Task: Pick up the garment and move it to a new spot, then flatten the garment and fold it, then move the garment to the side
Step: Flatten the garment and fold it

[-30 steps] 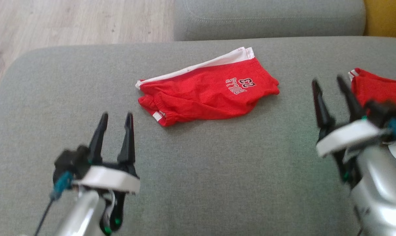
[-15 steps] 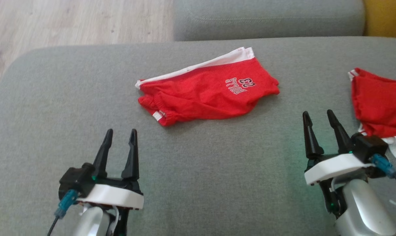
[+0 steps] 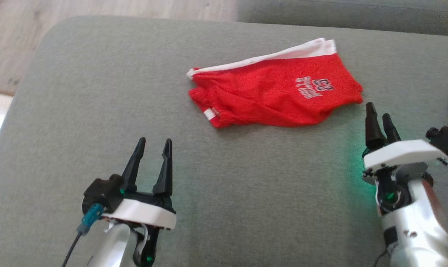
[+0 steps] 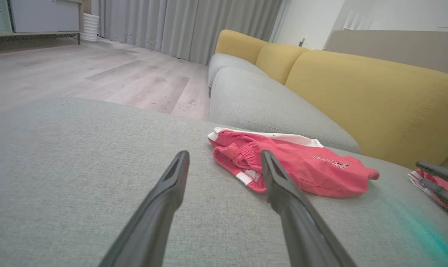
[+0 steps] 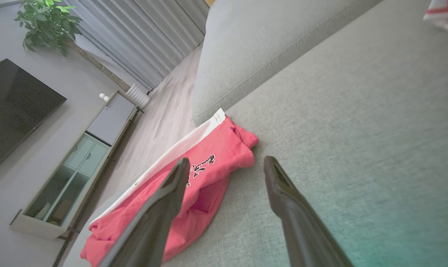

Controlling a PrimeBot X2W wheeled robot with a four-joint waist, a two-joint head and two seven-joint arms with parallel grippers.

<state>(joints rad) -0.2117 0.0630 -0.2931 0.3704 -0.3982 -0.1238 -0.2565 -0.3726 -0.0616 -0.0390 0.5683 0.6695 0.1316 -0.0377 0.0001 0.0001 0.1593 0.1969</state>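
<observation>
red shorts point(image 3: 275, 96) lie rumpled in the middle of the cushion point(image 3: 98, 92), ungripped
left gripper point(image 3: 155, 141) and right gripper point(image 3: 378, 111) both stand apart, empty, short of it; pick-up, flattening, folding and the shift aside all look yet to do.

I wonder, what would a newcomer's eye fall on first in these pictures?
The red shorts, white-trimmed, lie in the middle of the grey sofa seat. Nearer the camera, the left tool and right tool both stand open and empty.
</observation>
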